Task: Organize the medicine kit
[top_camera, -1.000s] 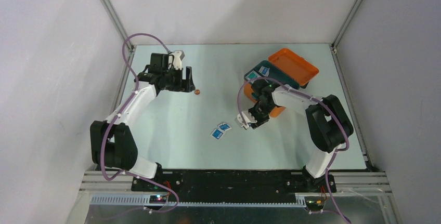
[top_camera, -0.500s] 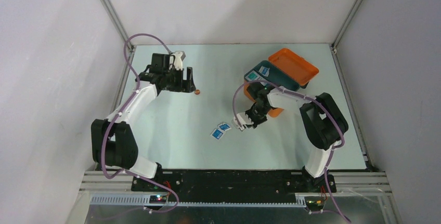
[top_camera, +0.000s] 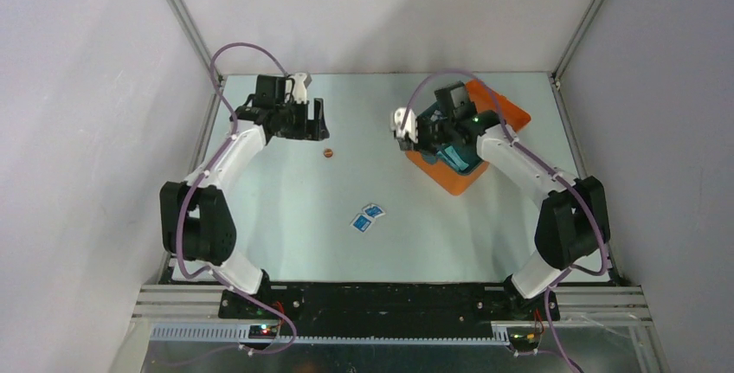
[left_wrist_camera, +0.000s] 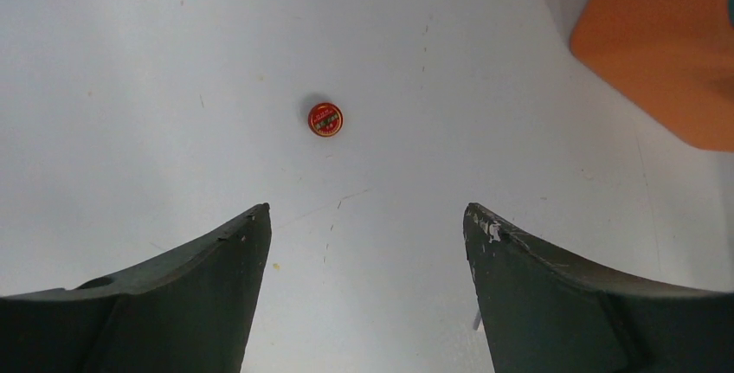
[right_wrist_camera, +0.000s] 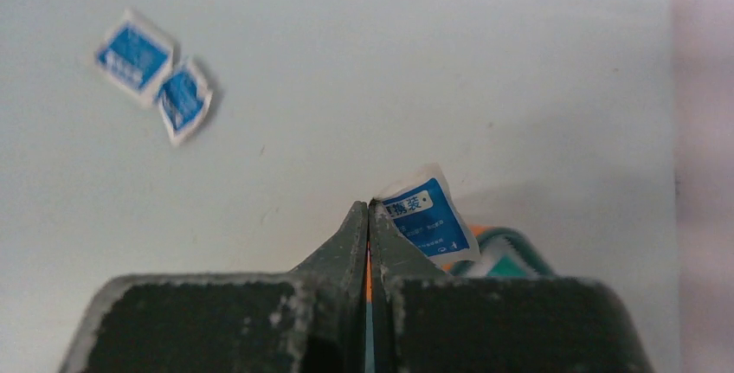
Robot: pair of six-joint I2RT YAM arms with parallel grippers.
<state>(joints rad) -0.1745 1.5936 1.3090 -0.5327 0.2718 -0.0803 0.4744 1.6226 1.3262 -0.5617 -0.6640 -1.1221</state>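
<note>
**Right gripper clamped on a sachet above the open kit; left gripper wide over the table**

We see the pale table point(top_camera: 346, 252), mostly bare. The medicine kit point(top_camera: 450, 180) sits on the far right part of it, turned at an angle. Its orange lid point(top_camera: 511, 113) is swung open toward the far right corner. The dark teal tray insert point(top_camera: 459, 158) is partly hidden under the right arm.

The right gripper point(right_wrist_camera: 370, 204) hangs over the kit's left end. Its jaws are pressed together and pinch the corner of a blue-white sachet point(right_wrist_camera: 426, 219), which sticks out to one side of the tips. In the right wrist view we catch a sliver of teal and orange below that sachet.

The left gripper point(left_wrist_camera: 365, 210) is at the far left of the table, well apart from the kit. Its jaws are spread wide with nothing between them.

Two loose sachets point(top_camera: 368, 217) lie side by side, touching, near the table's middle. A small red cap point(left_wrist_camera: 325, 118) lies on the table ahead of the left fingers; in the top view it sits between the two grippers.
</note>
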